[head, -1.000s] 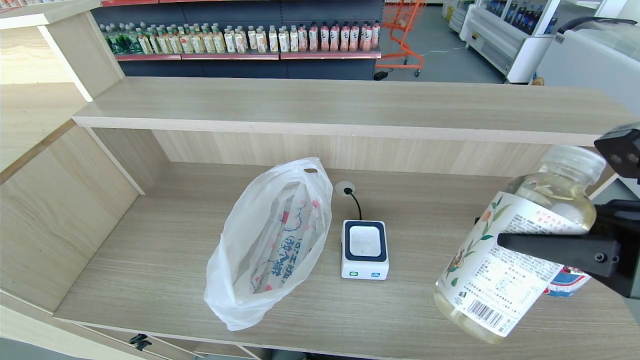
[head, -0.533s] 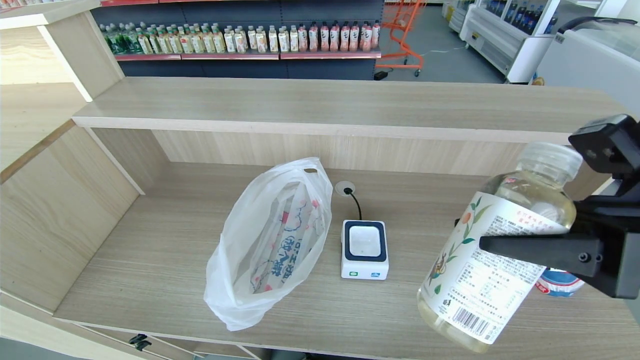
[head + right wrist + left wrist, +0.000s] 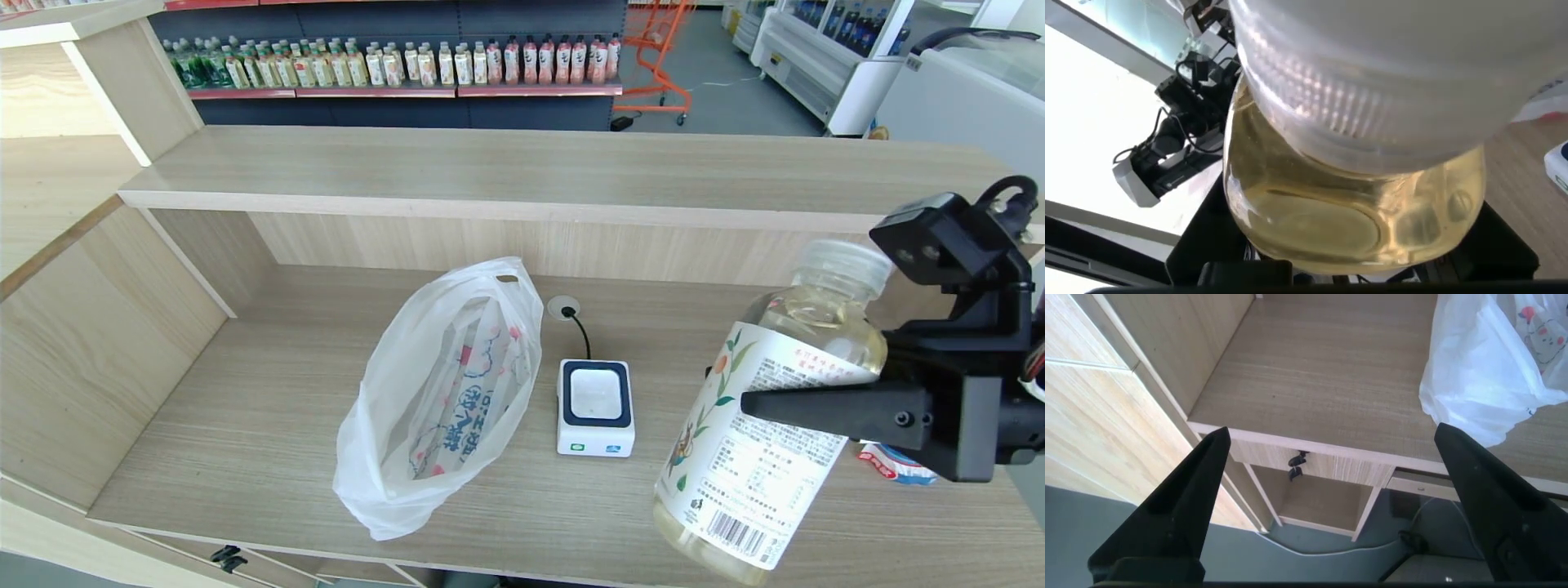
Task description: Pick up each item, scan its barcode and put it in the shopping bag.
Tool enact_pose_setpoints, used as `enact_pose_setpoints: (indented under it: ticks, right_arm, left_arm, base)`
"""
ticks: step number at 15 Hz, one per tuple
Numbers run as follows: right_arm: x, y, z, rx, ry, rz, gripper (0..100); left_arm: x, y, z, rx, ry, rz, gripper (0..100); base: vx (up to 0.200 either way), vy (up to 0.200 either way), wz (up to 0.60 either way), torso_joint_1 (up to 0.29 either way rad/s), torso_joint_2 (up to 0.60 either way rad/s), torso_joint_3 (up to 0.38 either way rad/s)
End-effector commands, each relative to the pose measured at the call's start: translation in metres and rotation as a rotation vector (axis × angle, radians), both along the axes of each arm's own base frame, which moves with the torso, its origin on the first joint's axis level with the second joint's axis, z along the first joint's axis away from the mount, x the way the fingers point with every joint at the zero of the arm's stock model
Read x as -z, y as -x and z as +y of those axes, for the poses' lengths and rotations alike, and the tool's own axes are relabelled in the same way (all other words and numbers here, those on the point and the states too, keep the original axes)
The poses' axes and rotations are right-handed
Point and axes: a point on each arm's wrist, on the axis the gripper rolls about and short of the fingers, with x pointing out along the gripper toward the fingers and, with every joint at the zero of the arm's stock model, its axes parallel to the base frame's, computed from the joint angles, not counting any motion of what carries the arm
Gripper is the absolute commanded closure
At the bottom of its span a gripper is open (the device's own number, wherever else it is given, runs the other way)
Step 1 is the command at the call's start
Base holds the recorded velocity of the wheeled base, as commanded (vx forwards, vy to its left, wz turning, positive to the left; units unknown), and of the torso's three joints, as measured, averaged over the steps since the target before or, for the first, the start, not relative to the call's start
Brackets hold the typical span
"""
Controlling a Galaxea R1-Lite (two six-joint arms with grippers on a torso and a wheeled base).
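Observation:
A clear bottle (image 3: 767, 416) of pale yellow drink with a white flowered label hangs tilted above the counter's right side, its barcode near the low end. My right gripper (image 3: 755, 400) is shut on the bottle's middle. The right wrist view looks along the bottle (image 3: 1355, 163) from its cap end. The white scanner (image 3: 595, 407) with a dark-rimmed window sits on the counter to the bottle's left. Further left lies the white shopping bag (image 3: 445, 392), mouth open, its own printed pattern showing inside. My left gripper (image 3: 1331, 498) is open, off the counter's front edge near the bag (image 3: 1486, 367).
A small blue, red and white packet (image 3: 894, 463) lies on the counter (image 3: 245, 425) behind my right gripper. The scanner's cable (image 3: 578, 327) runs to a hole at the back. A raised wooden ledge (image 3: 522, 175) and side wall (image 3: 90, 359) bound the counter.
My right gripper has carried the bottle leftward toward the scanner. The bag and scanner have stayed put.

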Motion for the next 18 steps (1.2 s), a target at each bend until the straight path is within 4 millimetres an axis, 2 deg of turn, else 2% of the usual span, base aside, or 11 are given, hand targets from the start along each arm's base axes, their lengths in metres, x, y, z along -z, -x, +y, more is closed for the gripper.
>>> enact_pose_setpoints:
  ticks: [1, 4, 8, 9, 11, 14, 18]
  right_arm:
    - [0.003, -0.005, 0.004, -0.011, 0.006, 0.009, 100]
    - [0.007, -0.015, 0.005, 0.004, 0.02, -0.1, 100]
    - [0.035, -0.058, -0.009, 0.077, 0.15, -0.436, 100]
    - [0.043, -0.075, -0.009, 0.091, 0.2, -0.548, 100]
    - [0.05, -0.1, -0.004, 0.113, 0.259, -0.672, 100]
    - [0.064, -0.132, 0.006, 0.124, 0.252, -0.805, 100]
    - [0.091, -0.157, 0.014, 0.094, 0.269, -0.971, 100]
  left_arm:
    - [0.0, 0.0, 0.0, -0.001, 0.0, 0.002, 0]
    - [0.0, 0.0, 0.0, -0.001, 0.0, 0.002, 0]
    - [0.0, 0.0, 0.0, -0.001, 0.0, 0.002, 0]
    - [0.0, 0.0, 0.0, -0.001, 0.0, 0.002, 0]
    - [0.0, 0.0, 0.0, -0.001, 0.0, 0.002, 0]
    - [0.0, 0.0, 0.0, -0.001, 0.0, 0.0, 0]
    - [0.0, 0.0, 0.0, -0.001, 0.0, 0.002, 0]
  base:
    - [0.0, 0.0, 0.0, 0.0, 0.0, 0.0]
    - [0.0, 0.0, 0.0, 0.0, 0.0, 0.0]
    - [0.0, 0.0, 0.0, 0.0, 0.0, 0.0]
    - [0.0, 0.0, 0.0, 0.0, 0.0, 0.0]
    - [0.0, 0.0, 0.0, 0.0, 0.0, 0.0]
    - [0.0, 0.0, 0.0, 0.0, 0.0, 0.0]
    - [0.0, 0.0, 0.0, 0.0, 0.0, 0.0]
